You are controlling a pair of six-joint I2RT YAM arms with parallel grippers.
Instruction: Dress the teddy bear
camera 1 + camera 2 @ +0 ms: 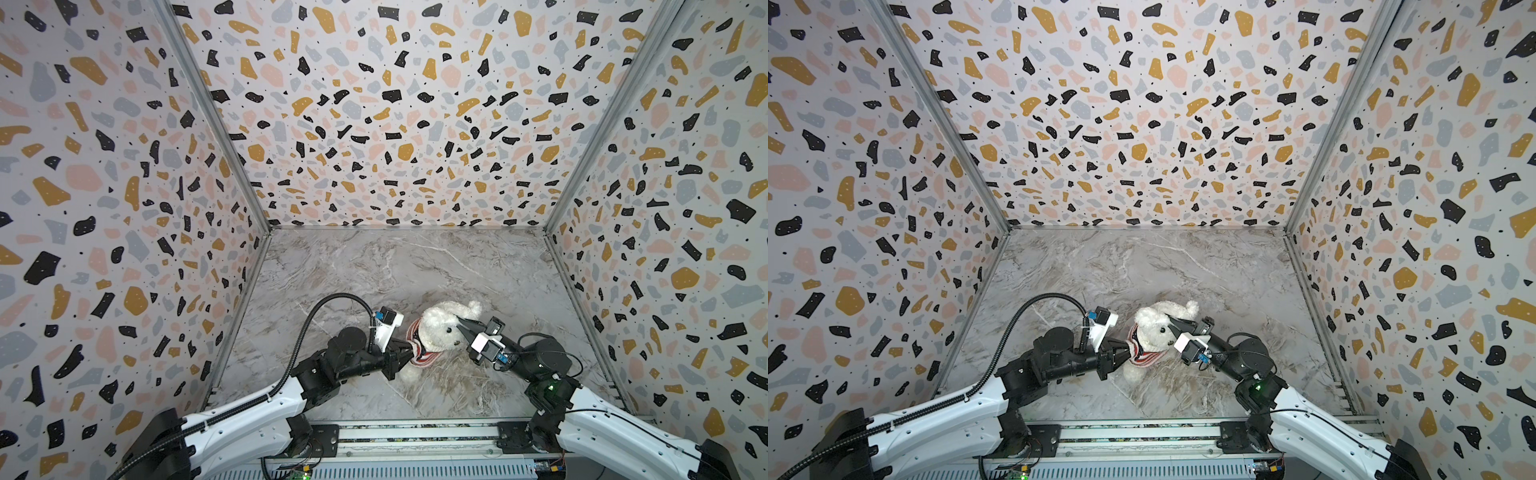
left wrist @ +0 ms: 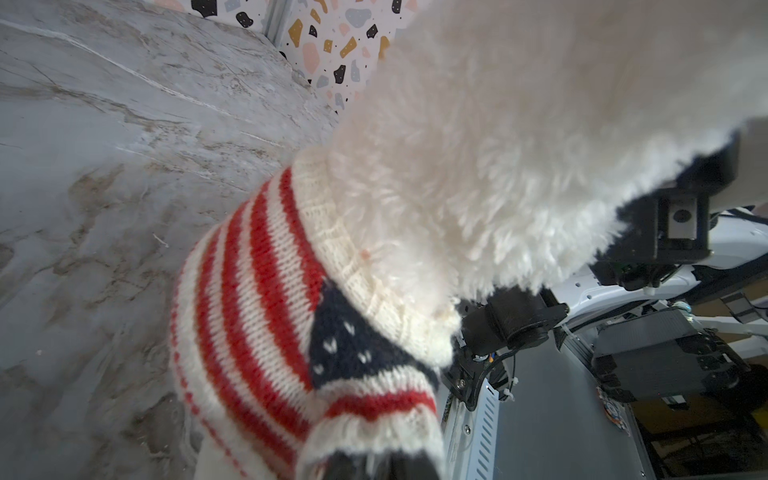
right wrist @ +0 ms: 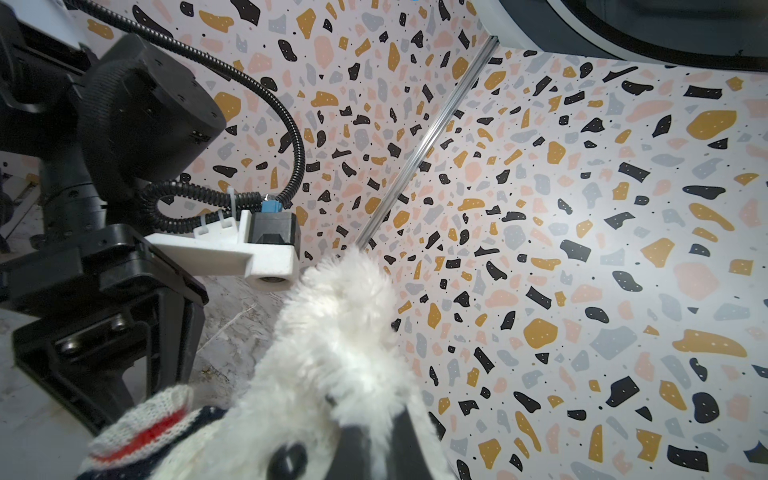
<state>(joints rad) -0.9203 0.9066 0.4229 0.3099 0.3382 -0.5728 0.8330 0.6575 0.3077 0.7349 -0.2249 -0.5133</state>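
The white fluffy teddy bear [image 1: 438, 330] [image 1: 1152, 328] sits in the middle of the marble floor, face toward the front. The red-and-white striped sweater [image 1: 424, 360] [image 1: 1142, 360] is spread down over its body, and its white collar hugs the fur in the left wrist view [image 2: 257, 311]. My left gripper [image 1: 410, 348] [image 2: 365, 467] is shut on the sweater's white sleeve cuff at the bear's side. My right gripper [image 1: 458, 321] [image 3: 374, 440] is shut on a tuft of the head's fur [image 3: 332, 353] beside an eye. The bear's body is mostly hidden.
The marble floor [image 1: 374, 266] is bounded by terrazzo-patterned walls [image 1: 374, 124] at the back and on both sides. A metal rail [image 1: 415, 432] runs along the front edge between the two arm bases. The left arm's cable loop [image 1: 332, 299] arches above its wrist.
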